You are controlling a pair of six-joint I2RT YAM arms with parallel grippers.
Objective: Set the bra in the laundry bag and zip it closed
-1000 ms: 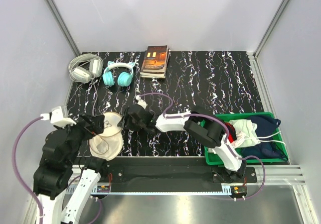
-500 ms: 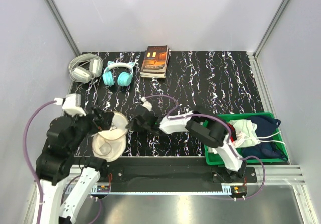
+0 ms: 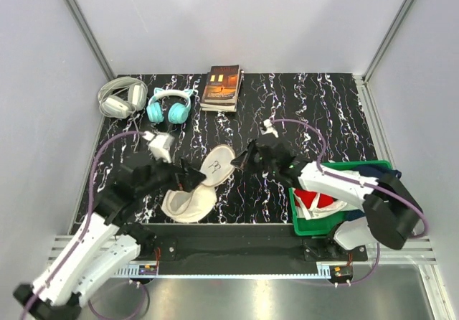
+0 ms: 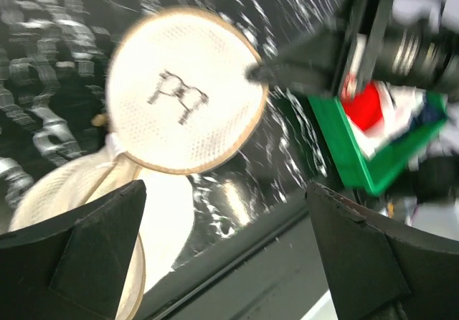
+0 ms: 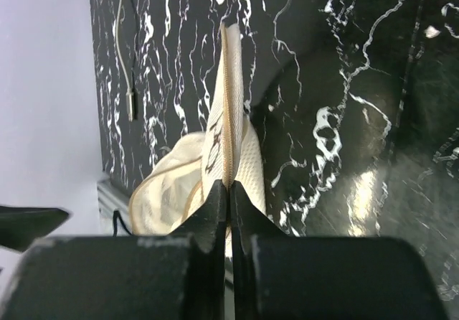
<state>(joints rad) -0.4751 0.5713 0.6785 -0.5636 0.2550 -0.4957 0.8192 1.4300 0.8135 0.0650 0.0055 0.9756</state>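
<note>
The laundry bag (image 3: 188,202) lies open near the table's front. Its flat face with the black drawing (image 3: 217,166) is tilted up on edge. My right gripper (image 3: 244,159) is shut on the rim zip of that raised half; in the right wrist view the gripper (image 5: 229,194) pinches the tan zip edge of the bag (image 5: 231,137). My left gripper (image 3: 188,182) hovers just left of the bag, open and holding nothing. The left wrist view shows the bag's face (image 4: 183,90) beyond the wide-open left gripper (image 4: 229,262). The bra is hidden: my right arm covers the bin.
A green bin (image 3: 305,224) at the front right holds a red cloth (image 3: 320,200) and a dark blue cloth (image 3: 371,169). White-grey headphones (image 3: 118,96), teal cat-ear headphones (image 3: 169,107) and a book (image 3: 222,85) sit along the back. A thin cable (image 5: 129,83) trails on the left.
My right gripper shut on the bag's rim and drew it right, tipping the flat face up. The right arm swung over the bin. My left arm followed to the right, still open.
</note>
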